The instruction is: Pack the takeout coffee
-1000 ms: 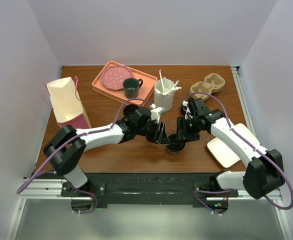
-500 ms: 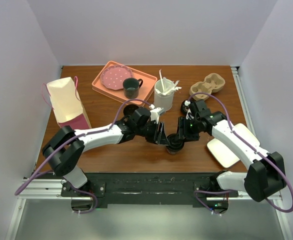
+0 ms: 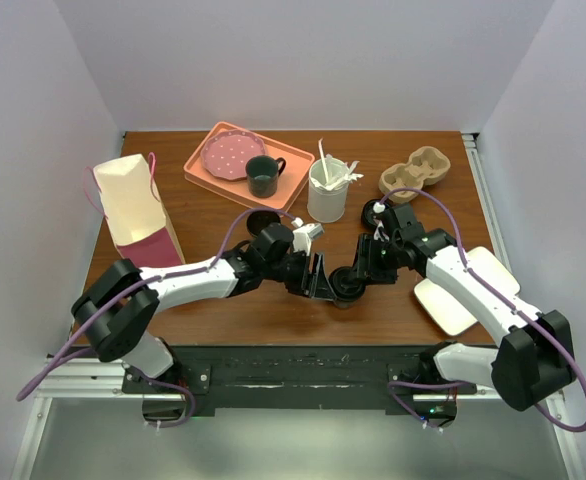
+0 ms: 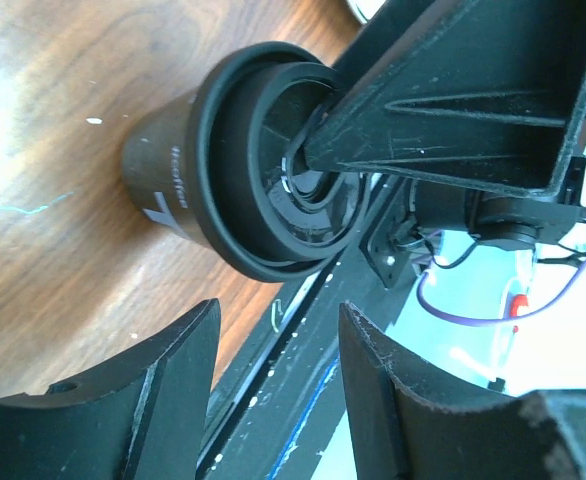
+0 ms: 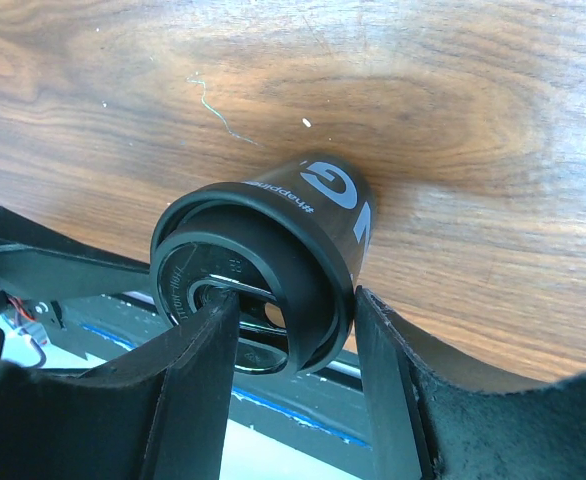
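Cup: a small black paper cup with white lettering on its side, narrowing toward its base
Lid: a round black lid on the cup's mouth, wider than the cup wall, with a raised rim and a sunken centre
Place: the cup is on the brown wooden table, near the front edge and about midway across, between the two grippers
Left gripper: released, fingers spread with nothing between them, the cup just ahead of the tips
Right gripper: fingers straddle the lid's rim, one over the sunken top, the other against the outer edge; I cannot tell whether it is clenched
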Robot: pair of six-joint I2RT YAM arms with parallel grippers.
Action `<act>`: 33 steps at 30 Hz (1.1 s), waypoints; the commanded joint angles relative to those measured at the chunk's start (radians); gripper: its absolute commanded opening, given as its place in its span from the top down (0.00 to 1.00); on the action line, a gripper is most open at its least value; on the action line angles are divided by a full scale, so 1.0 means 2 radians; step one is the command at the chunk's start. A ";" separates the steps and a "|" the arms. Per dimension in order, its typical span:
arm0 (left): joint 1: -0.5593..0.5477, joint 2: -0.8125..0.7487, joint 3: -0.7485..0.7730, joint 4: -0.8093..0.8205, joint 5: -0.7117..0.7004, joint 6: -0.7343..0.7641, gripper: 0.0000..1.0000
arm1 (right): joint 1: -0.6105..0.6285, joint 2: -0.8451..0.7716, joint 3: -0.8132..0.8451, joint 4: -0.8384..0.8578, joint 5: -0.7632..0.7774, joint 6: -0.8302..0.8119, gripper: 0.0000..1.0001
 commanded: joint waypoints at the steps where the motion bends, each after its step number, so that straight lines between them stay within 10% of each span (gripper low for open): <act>1: -0.009 0.020 0.003 0.051 0.023 -0.021 0.46 | 0.001 0.003 -0.023 -0.017 0.032 0.002 0.49; 33: -0.001 0.037 -0.010 0.106 0.033 -0.050 0.48 | 0.002 0.011 -0.032 -0.007 0.028 -0.001 0.51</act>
